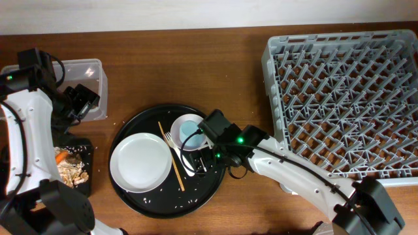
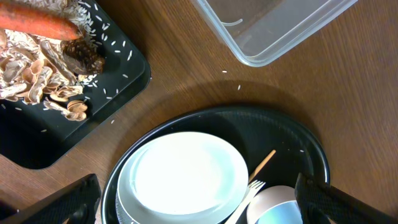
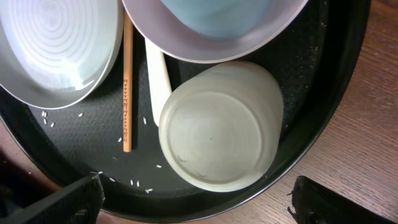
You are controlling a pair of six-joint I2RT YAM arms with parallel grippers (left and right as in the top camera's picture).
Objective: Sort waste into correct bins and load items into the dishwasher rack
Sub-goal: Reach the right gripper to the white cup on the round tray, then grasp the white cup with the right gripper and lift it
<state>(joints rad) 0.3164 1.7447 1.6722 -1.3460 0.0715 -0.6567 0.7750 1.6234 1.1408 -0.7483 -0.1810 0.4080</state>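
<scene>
you operated at a robotics test bench staged as a kitchen: one wooden table (image 1: pixel 196 65) held a grey dishwasher rack (image 1: pixel 346 98), a clear tub (image 1: pixel 91 68) and a black bin (image 1: pixel 88 147).

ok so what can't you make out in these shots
white cup: overhead, mostly hidden under the right arm.
black bin: overhead, left side behind the left arm; left wrist, cut by the frame.
dishwasher rack: overhead, right edge out of frame.
light blue cup: right wrist, cut by the top edge.
</scene>
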